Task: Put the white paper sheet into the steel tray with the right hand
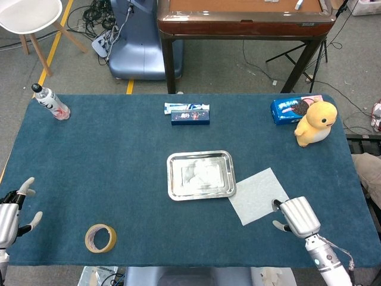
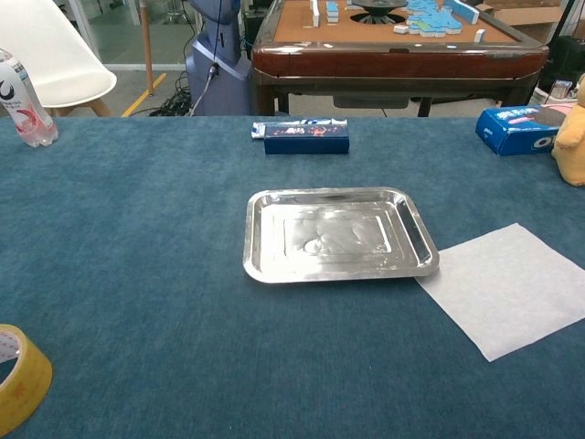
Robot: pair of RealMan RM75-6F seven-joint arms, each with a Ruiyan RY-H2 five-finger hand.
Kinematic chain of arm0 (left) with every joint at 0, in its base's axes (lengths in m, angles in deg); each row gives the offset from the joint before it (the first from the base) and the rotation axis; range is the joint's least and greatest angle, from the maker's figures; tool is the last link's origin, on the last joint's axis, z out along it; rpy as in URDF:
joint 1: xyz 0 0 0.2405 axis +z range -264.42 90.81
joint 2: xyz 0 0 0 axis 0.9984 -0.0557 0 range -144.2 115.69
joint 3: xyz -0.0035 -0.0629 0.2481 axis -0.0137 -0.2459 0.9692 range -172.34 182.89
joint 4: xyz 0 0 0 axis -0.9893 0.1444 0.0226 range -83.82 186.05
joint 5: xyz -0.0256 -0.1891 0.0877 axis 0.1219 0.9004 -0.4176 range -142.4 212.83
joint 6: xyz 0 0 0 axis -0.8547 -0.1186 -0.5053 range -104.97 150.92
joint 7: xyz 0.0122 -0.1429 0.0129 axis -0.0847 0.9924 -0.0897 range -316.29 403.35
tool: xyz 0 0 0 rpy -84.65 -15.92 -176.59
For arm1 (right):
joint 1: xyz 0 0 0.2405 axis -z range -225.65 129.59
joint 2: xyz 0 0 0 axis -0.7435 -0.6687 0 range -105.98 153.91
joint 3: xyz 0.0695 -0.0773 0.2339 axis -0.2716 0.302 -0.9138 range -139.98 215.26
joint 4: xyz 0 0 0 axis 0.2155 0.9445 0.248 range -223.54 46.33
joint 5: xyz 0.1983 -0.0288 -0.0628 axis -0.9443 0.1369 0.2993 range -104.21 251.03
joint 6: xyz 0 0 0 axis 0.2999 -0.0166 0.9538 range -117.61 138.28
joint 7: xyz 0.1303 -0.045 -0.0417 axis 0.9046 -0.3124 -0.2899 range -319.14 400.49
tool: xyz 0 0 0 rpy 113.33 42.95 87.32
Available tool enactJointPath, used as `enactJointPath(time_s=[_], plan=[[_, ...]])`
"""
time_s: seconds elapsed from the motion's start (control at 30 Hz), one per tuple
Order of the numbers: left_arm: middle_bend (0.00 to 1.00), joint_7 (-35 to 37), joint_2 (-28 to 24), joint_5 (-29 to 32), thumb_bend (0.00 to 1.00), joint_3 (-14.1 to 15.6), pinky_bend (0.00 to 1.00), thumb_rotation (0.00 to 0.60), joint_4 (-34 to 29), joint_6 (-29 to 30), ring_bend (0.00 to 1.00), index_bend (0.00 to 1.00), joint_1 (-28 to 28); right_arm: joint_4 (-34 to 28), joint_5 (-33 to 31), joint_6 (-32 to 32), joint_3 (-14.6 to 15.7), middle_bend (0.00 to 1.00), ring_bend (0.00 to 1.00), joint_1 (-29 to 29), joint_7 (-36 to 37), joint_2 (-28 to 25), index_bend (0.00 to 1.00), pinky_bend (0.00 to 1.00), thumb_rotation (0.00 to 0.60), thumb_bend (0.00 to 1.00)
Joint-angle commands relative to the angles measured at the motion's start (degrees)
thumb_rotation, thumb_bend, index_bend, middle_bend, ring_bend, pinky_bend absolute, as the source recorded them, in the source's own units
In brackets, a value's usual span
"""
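We judged the white paper sheet (image 1: 258, 195) light and limp (lower right); our right hand (image 1: 296, 217), empty and unclenched, should pinch its near corner.

Robot lab, floor cables (image 1: 98, 18), mahjong table (image 1: 244, 18)
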Motion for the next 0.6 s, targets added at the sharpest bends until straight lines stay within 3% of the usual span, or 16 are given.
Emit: enactJointPath(time_s=[0.03,0.6], plan=[[0.36,0.0,0.0,0.1,0.26,0.0,0.46,0.6,0.1,-0.1,0.29,0.11,0.0,0.9,0.3,-0.5,0.5,1.0,1.0,-0.2,-0.2,1.0,0.56,1.0,0.6,0.0],[0.36,0.2,-0.1,0.6,0.26,-0.2,0.46,0.6,0.2,-0.5,0.29,0.11,0.0,4.0,-1.0,-4.6,1.2,1.0,1.0,-2.0,-2.3,5.7,0.56,1.0,0.6,0.0]])
